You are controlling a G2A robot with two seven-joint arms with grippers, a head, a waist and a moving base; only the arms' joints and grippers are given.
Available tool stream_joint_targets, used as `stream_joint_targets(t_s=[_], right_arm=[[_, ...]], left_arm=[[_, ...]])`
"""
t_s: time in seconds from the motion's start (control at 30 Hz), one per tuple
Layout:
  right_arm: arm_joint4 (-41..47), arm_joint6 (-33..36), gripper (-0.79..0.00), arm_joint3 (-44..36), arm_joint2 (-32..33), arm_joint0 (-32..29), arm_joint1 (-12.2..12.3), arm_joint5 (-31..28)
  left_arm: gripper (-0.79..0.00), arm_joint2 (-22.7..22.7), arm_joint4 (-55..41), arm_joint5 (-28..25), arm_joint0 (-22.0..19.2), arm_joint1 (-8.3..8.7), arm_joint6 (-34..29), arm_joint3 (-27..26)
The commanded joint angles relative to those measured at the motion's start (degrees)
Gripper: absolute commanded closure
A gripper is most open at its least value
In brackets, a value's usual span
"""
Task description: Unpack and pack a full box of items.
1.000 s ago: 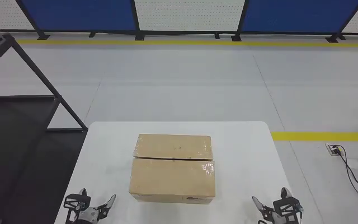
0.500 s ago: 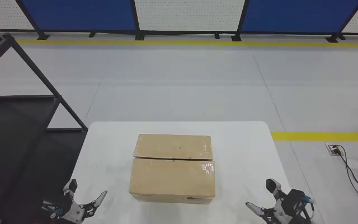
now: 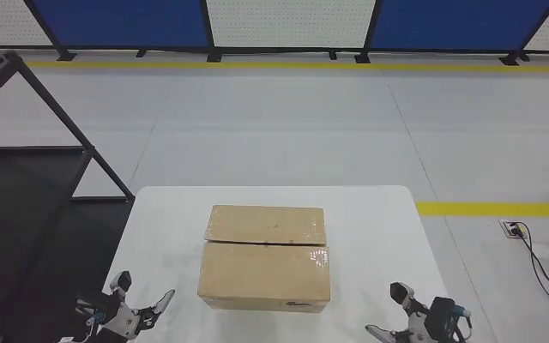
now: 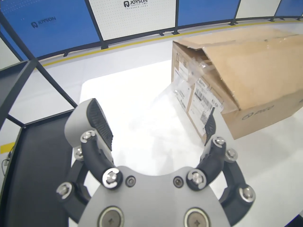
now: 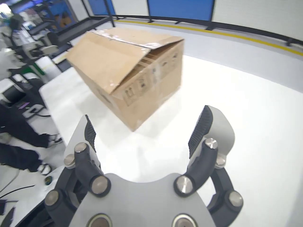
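In the top view, the cardboard box (image 3: 266,257) stands in the middle of the white table (image 3: 377,223), with its two top flaps folded down and meeting in a seam along its length. It is in the same place as half a second ago. The left gripper (image 3: 144,290) is at the near left corner of the table and has come a little closer to the box. The right gripper (image 3: 386,310), at the near right corner, has also shifted slightly inward. Both are well apart from the box.

In the left wrist view, the left gripper (image 4: 152,116) has its fingers spread wide and holds nothing. The box (image 4: 248,79) shows an end with paper labels, and its near flap is lifted a little.

In the right wrist view, the right gripper (image 5: 148,119) is also wide apart and holds nothing. The box (image 5: 118,64) is ahead of it on the table (image 5: 236,100).
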Motion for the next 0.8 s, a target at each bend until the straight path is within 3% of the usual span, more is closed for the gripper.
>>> stream_joint_targets(t_s=[0.0,0.1,0.37,0.47,0.77], right_arm=[[6.0,4.7,-0.785,1.1,-1.4,2.4,0.4,-2.8],[13.7,11.4,-0.785,2.3,-3.0,6.2,1.0,-3.8],[26.4,30.4,-0.785,0.6,-9.1,15.5,2.0,9.8],[32.1,37.4,-0.785,0.8,-11.6,19.6,2.2,13.5],[32.0,38.1,-0.785,0.7,-11.7,20.1,2.3,13.8]], left_arm=[[-0.785,-0.3,-2.6,-1.4,-0.6,0.05,-2.1,-1.2],[-0.785,-1.5,-6.7,-4.5,-1.2,0.24,-4.8,-1.7],[-0.785,-6.3,-18.4,-10.7,0.2,0.59,-8.3,-0.4],[-0.785,-8.3,-22.8,-14.4,1.6,0.97,-13.2,-0.3],[-0.785,-8.3,-22.8,-14.4,1.6,0.97,-13.2,-0.3]])
